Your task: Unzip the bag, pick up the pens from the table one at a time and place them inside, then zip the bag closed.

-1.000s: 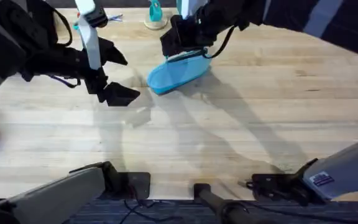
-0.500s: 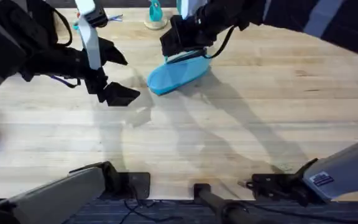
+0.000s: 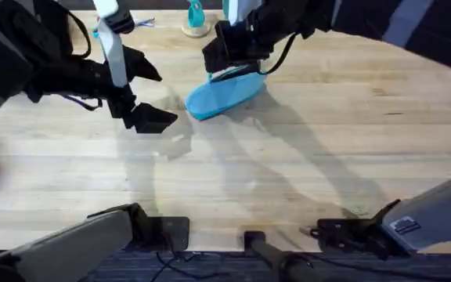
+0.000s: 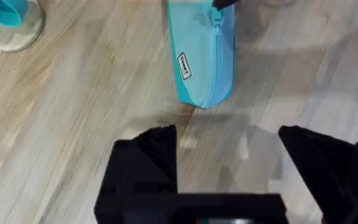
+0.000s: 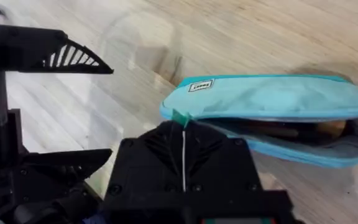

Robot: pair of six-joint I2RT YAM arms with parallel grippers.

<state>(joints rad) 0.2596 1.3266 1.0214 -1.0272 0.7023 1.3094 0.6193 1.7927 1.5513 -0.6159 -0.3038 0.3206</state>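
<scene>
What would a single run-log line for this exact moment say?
bag: on table, zipper partly open | right gripper: at zipper end, pull pinched | left gripper: fingers open, empty, beside bag

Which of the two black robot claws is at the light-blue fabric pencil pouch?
The right gripper, over the zipper end of the light-blue fabric pouch. The left gripper hangs open beside the pouch, apart from it.

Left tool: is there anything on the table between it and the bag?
Nothing visible. The left tool is open above bare table, and the wood between its fingers and the near end of the bag holds only shadows. The right tool is at the bag's near end.
</scene>
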